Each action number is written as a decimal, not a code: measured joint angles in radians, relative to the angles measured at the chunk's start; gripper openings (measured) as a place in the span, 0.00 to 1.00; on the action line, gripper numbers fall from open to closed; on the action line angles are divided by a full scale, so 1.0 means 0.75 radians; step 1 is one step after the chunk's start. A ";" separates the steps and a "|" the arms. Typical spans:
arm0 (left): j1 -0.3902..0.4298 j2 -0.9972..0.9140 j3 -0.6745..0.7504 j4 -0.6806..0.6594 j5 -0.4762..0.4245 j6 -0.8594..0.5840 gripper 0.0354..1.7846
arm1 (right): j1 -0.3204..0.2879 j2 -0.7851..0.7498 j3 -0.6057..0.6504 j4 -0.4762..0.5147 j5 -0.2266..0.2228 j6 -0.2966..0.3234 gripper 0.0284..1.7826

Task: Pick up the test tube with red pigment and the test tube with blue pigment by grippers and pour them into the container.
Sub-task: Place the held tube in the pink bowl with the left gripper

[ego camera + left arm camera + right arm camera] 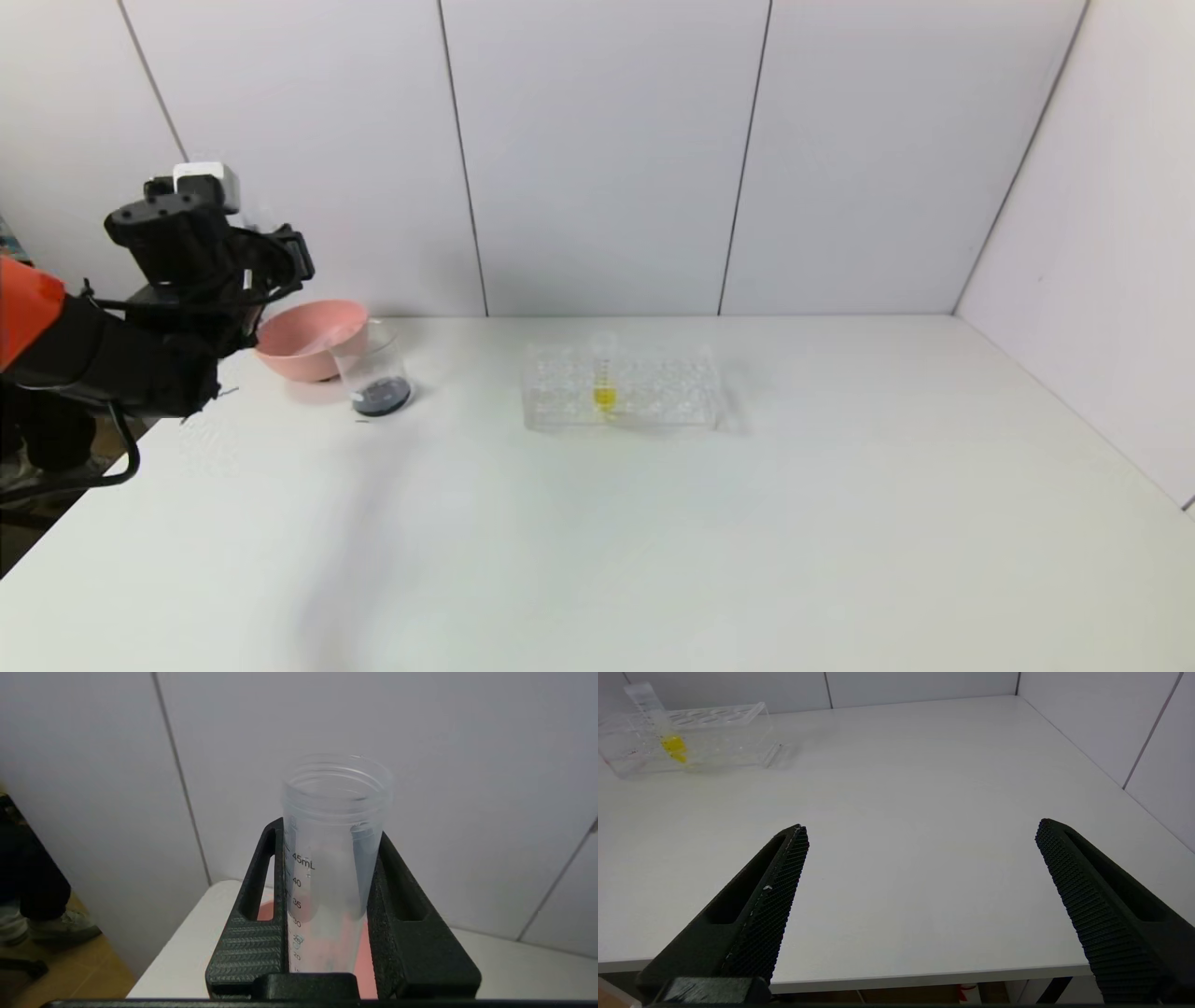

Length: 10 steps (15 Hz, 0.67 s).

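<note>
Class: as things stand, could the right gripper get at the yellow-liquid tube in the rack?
Probably yes: the right gripper is open, and only bare table lies between it and the yellow-liquid tube standing in the rack.

Even, diffuse light fills all three views, bright and without hard glare. On the bench (653,523) shadows are faint and soft: a pale smear beside the tube rack (621,387) and a long grey streak in front of the container (375,373). The head view is soft overall, and the left pincer (271,266) is slightly blurred. In the left wrist view the tube (334,858) looks hazy.
</note>
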 joint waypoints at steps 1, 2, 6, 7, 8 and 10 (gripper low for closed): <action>-0.001 0.022 0.059 -0.151 0.037 -0.002 0.26 | 0.000 0.000 0.000 0.000 0.000 -0.001 1.00; -0.002 0.047 0.090 -0.271 0.058 0.003 0.26 | 0.000 0.000 0.000 0.000 0.000 0.001 1.00; 0.015 0.146 0.032 -0.386 0.067 0.009 0.26 | 0.000 0.000 0.000 0.000 0.000 0.001 1.00; 0.025 0.178 -0.025 -0.368 0.067 0.007 0.26 | 0.000 0.000 0.000 0.000 0.000 0.000 1.00; 0.036 0.209 -0.081 -0.329 0.070 0.005 0.26 | 0.001 0.000 0.000 0.001 0.000 0.001 1.00; 0.051 0.263 -0.195 -0.205 0.087 -0.004 0.26 | 0.000 0.000 0.000 0.000 0.000 0.001 1.00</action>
